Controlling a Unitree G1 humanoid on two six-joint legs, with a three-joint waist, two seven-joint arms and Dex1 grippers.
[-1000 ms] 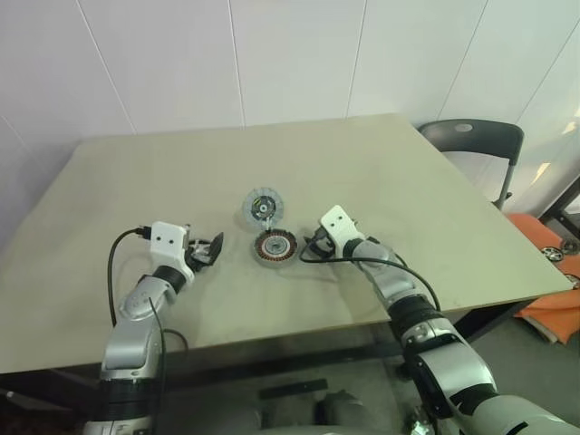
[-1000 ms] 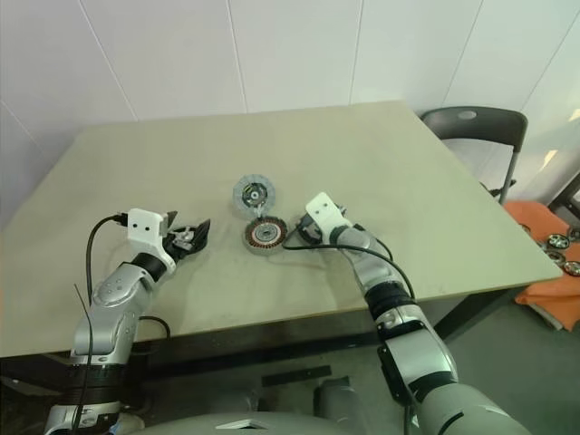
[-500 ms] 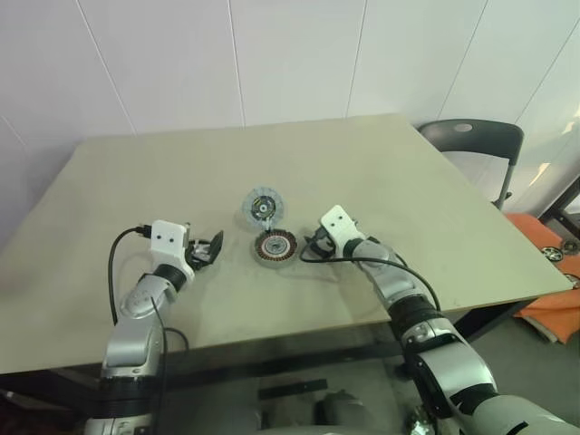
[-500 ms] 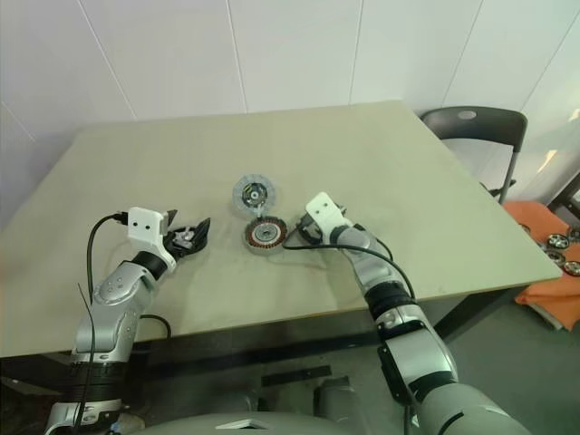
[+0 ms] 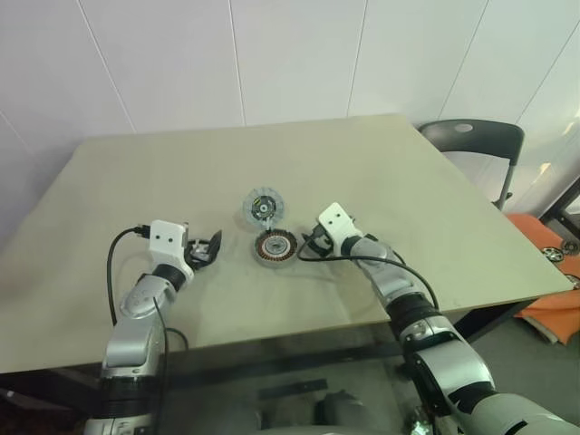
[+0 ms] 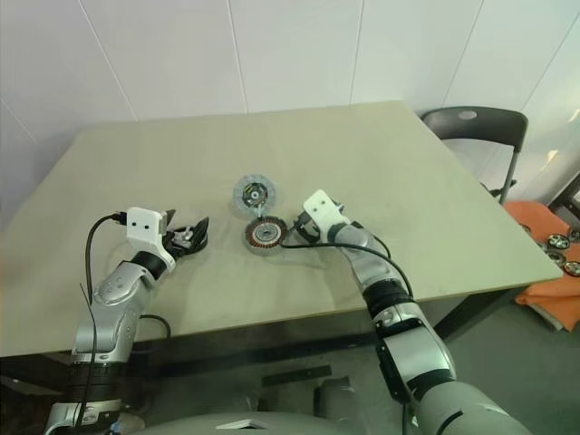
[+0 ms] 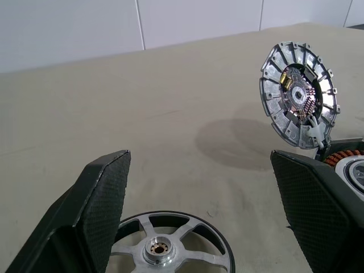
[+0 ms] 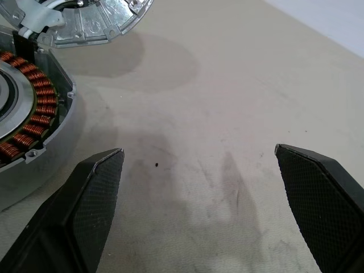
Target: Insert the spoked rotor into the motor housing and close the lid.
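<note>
Fingers (image 7: 102,205) of the left gripper (image 7: 199,222) spread wide over the spoked rotor (image 7: 165,250), flat on the tabletop (image 5: 381,172). Right gripper (image 8: 199,210) also spread, empty, beside the motor housing (image 5: 275,246), whose lid (image 5: 263,207) stands hinged up. Step: rotor pickup, not yet grasped. Next: lower and close.

Bright, even light; soft shadows on the table (image 5: 381,172); sharp focus.

On the worktop (image 5: 381,172), the motor housing (image 5: 275,246) lies centre, its lid (image 5: 263,207) just behind it. The spoked rotor (image 7: 168,250) lies left, between the left hand's (image 5: 210,250) fingers; the right hand (image 5: 309,245) sits just right of the housing.
</note>
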